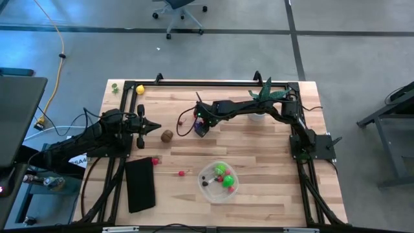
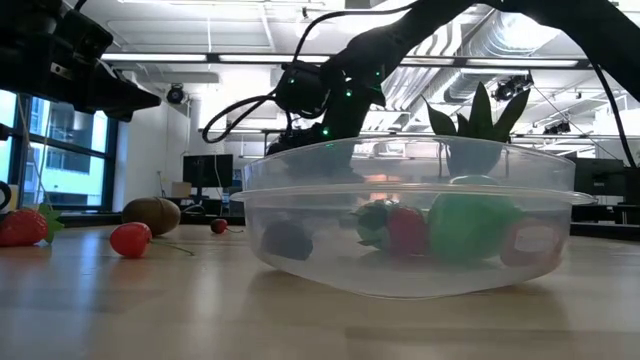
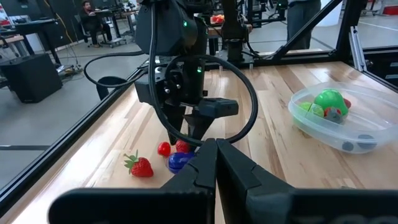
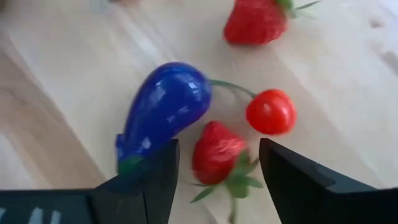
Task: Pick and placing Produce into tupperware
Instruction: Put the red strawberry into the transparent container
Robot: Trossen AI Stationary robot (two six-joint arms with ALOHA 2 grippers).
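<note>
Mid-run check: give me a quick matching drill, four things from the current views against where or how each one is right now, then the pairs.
Things:
1. strawberry
2. blue eggplant
3. bright green piece
4. left tool

States:
A. inside the clear tupperware
B. shut, holding nothing, beside the brown kiwi
C. on the wood between the open fingers of the right tool
D. on the wood just outside one finger of the right tool

Pairs: 1-C, 2-D, 3-A, 4-B
</note>
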